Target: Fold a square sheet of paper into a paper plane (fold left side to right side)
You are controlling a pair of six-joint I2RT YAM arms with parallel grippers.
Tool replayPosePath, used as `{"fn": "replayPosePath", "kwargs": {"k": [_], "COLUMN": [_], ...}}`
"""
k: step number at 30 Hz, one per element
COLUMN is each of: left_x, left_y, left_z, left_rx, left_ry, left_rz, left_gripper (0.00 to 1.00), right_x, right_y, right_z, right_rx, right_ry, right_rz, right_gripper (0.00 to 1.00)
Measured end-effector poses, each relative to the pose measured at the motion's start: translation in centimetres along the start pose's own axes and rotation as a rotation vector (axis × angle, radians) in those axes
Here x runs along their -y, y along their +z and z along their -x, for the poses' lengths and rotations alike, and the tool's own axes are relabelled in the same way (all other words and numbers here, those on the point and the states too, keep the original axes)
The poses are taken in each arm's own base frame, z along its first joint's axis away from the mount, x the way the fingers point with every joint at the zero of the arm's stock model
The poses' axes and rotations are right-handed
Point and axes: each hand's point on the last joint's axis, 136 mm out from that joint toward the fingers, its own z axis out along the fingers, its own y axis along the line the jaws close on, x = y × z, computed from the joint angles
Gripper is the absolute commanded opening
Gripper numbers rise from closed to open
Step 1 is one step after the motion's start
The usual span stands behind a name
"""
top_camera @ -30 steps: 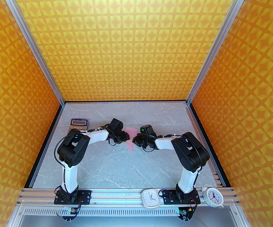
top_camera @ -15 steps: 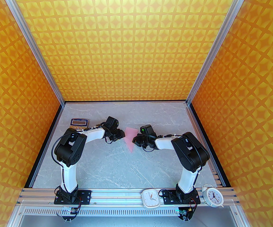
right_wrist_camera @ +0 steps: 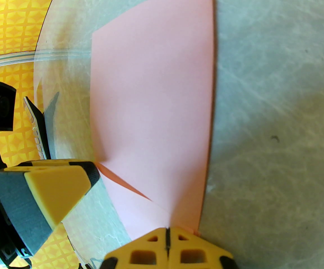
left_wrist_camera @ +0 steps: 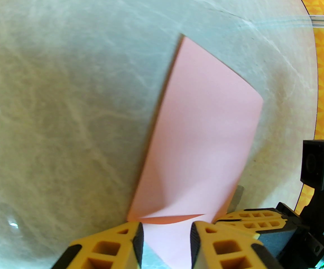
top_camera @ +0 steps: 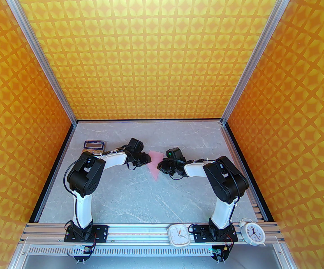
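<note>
The pale-pink sheet of paper (top_camera: 155, 174) lies mid-table, folded into a narrow shape that points toward the near edge. In the left wrist view the paper (left_wrist_camera: 204, 139) has an upper layer lifted slightly near my fingers. My left gripper (top_camera: 148, 159) is at the paper's left edge. Its jaws (left_wrist_camera: 166, 244) are open a little, with paper showing through the gap. My right gripper (top_camera: 160, 166) is at the paper's right edge. It is shut (right_wrist_camera: 167, 238), with its joined tips resting on the paper (right_wrist_camera: 153, 94).
An orange-keyed calculator (top_camera: 94, 146) lies at the back left, behind the left arm. Two white clocks (top_camera: 178, 235) (top_camera: 251, 232) stand on the front rail by the right arm's base. Patterned orange walls close in three sides.
The left gripper pulled back left from the paper, then returned right to its edge, with the jaws narrowing slightly. The right gripper and the paper stayed put.
</note>
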Motion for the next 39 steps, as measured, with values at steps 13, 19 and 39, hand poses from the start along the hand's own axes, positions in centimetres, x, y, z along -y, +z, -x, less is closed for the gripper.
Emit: {"fn": "replayPosePath", "kwargs": {"k": [13,19,39], "left_x": [-1.1,-2.0,-0.3], "left_y": [-0.1,-0.7,0.5], "left_z": [0.2,0.9,0.5], "left_rx": [0.019,0.046,0.051], "left_ry": [0.008,0.016,0.092], "left_rz": [0.055,0.146,0.19], "left_gripper": [0.38,0.39,0.37], "right_x": [-0.1,-0.5,-0.6], "right_y": [0.1,0.5,0.7], "right_z": [0.1,0.3,0.2], "right_rx": [-0.011,-0.025,-0.028], "right_ry": [-0.033,-0.058,-0.073], "right_rz": [-0.011,-0.011,-0.01], "right_gripper": [0.0,0.0,0.0]}}
